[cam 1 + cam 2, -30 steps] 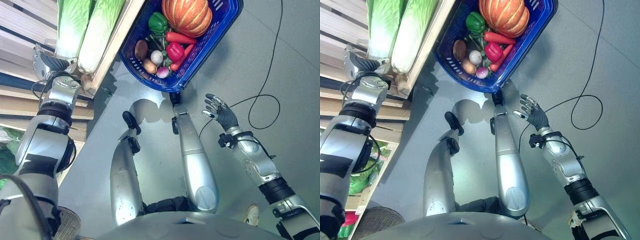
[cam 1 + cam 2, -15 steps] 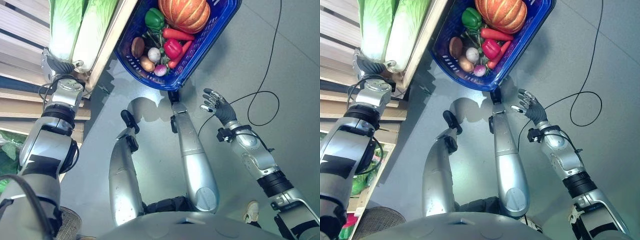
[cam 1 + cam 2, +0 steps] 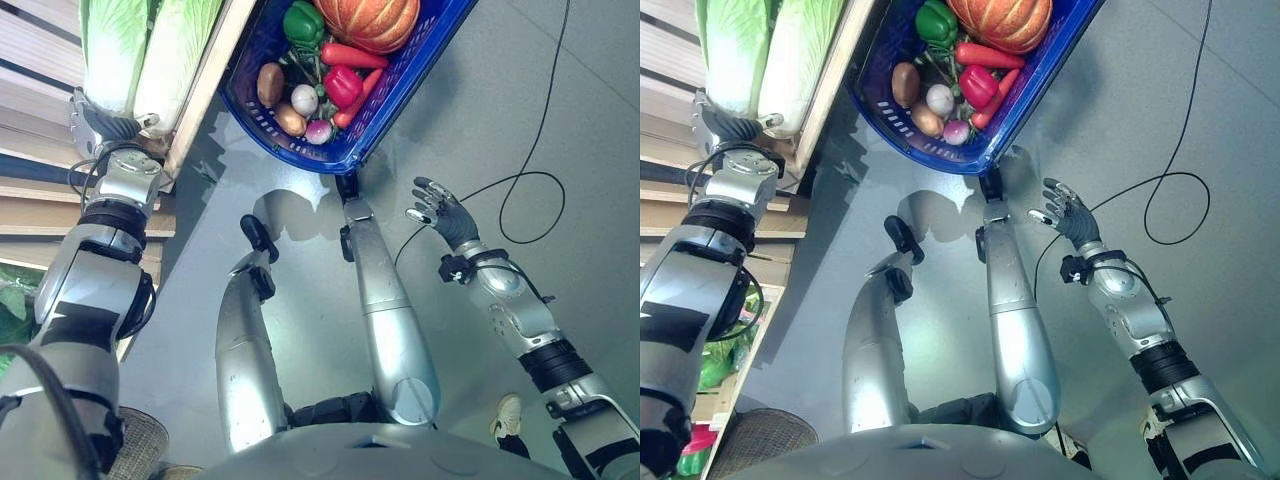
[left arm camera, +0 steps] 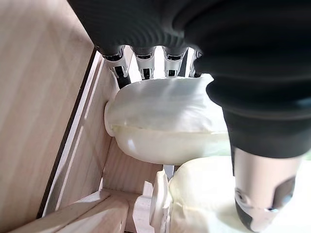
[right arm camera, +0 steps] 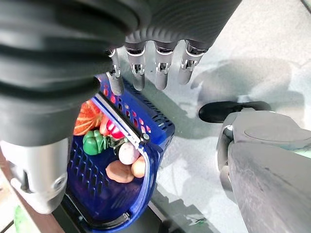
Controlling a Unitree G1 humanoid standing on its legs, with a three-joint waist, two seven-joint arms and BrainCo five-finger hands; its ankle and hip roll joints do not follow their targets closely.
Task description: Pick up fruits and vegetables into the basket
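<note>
Left wrist view had the left hand (image 4: 252, 194) straight-fingered over a napa cabbage (image 4: 165, 116) in the wooden crate (image 4: 58, 121): bulky, probably slippery, best grasped mid-body; right hand (image 3: 440, 212) open near the basket (image 3: 405, 95).

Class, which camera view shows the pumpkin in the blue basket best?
The left eye view: the pumpkin lies uncovered in the basket, though cut by the frame. The right eye view matches; the right wrist view shows an orange sliver behind the handle.

Wooden crate (image 3: 205, 95) with pale slatted shelving (image 3: 35, 40) beside it. Grey floor (image 3: 560, 90). Woven mat (image 3: 140, 440) near lower shelf.
</note>
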